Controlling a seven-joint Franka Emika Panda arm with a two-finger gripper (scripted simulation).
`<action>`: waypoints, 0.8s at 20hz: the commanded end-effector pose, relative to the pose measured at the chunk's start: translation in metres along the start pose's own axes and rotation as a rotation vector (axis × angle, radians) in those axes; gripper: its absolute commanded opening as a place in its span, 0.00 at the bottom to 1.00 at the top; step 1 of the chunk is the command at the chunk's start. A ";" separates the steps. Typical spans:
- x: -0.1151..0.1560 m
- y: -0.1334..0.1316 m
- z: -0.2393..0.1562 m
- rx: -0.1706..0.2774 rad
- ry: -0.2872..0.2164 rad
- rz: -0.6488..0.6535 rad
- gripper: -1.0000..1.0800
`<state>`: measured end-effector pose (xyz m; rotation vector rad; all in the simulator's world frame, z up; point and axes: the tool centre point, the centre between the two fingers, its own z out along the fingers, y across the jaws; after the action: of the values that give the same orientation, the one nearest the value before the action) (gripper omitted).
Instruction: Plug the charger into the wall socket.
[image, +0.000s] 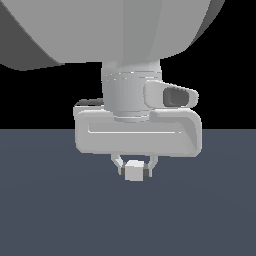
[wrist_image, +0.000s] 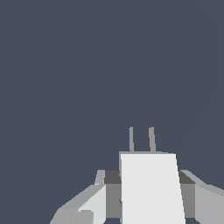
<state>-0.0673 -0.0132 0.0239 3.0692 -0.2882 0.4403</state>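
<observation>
My arm (image: 100, 30) fills the upper part of the exterior view, a broad pale grey mass against black, narrowing to the wrist collar (image: 131, 92) and then to the wide flat body of my hand (image: 137, 132). A small camera housing (image: 172, 96) juts from the collar toward the exterior view's right. Below and behind all this lies a plain slate-blue floor (image: 50, 210), which also covers almost the whole wrist view.

My gripper (image: 134, 169) hangs under the hand body with its two short fingers (image: 117, 162) closed against the sides of the charger (image: 134, 171), so I am gripping it. The charger is a small off-white block, held between my fingertips and clear of the floor in the exterior view. In the wrist view the charger (wrist_image: 151, 188) looms as a pale slab between my dark finger pads (wrist_image: 112, 177), and two thin grey prongs (wrist_image: 141, 139) stand side by side out of its far face, pointing away from my hand over the bare floor.
</observation>
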 end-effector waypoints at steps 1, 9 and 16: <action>0.008 -0.002 -0.005 0.011 0.002 -0.041 0.00; 0.040 -0.017 -0.024 0.061 0.005 -0.220 0.00; 0.065 -0.035 -0.041 0.109 0.004 -0.378 0.00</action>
<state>-0.0145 0.0083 0.0765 3.1185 0.2681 0.4541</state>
